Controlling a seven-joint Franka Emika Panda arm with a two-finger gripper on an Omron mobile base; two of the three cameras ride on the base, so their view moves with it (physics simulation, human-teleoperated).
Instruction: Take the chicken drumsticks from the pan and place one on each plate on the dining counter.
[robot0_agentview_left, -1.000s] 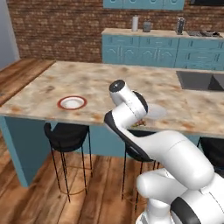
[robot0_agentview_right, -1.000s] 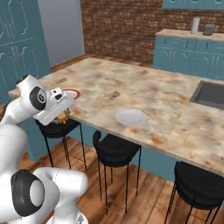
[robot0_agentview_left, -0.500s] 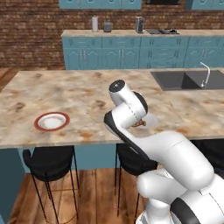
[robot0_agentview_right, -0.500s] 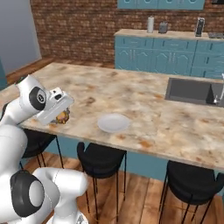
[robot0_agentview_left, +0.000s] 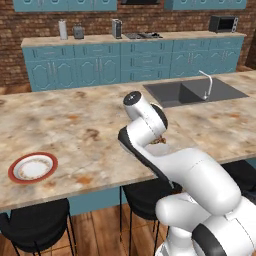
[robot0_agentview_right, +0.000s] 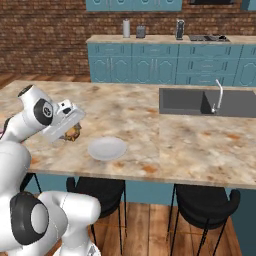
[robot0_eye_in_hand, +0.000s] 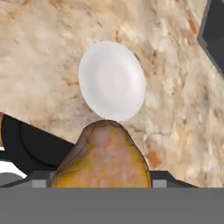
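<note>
My gripper (robot0_agentview_right: 67, 131) is shut on a golden-brown chicken drumstick (robot0_agentview_right: 72, 134) and holds it just above the dining counter (robot0_agentview_right: 150, 125). In the hand view the drumstick (robot0_eye_in_hand: 103, 157) sits between the fingertips, with a white plate (robot0_eye_in_hand: 112, 81) lying beyond it. That plate (robot0_agentview_right: 107, 148) rests near the counter's front edge, just right of the gripper. A second plate (robot0_agentview_left: 32, 167), with a red-brown rim, lies far to the left on the counter (robot0_agentview_left: 75, 130). My own arm covers most of the drumstick (robot0_agentview_left: 159, 141) in the left base view. The pan is too small to pick out on the far stovetop.
A built-in sink (robot0_agentview_right: 205, 102) with a faucet (robot0_agentview_left: 206, 85) takes up the counter's right part. Black stools (robot0_agentview_right: 205, 202) stand under the front edge. Behind, a teal wall counter (robot0_agentview_left: 125, 55) carries canisters and a microwave (robot0_agentview_left: 223, 23).
The base has driven along the counter, so the whole scene has slid left and the sink has come further into view. The gripper still holds the drumstick the same way.
</note>
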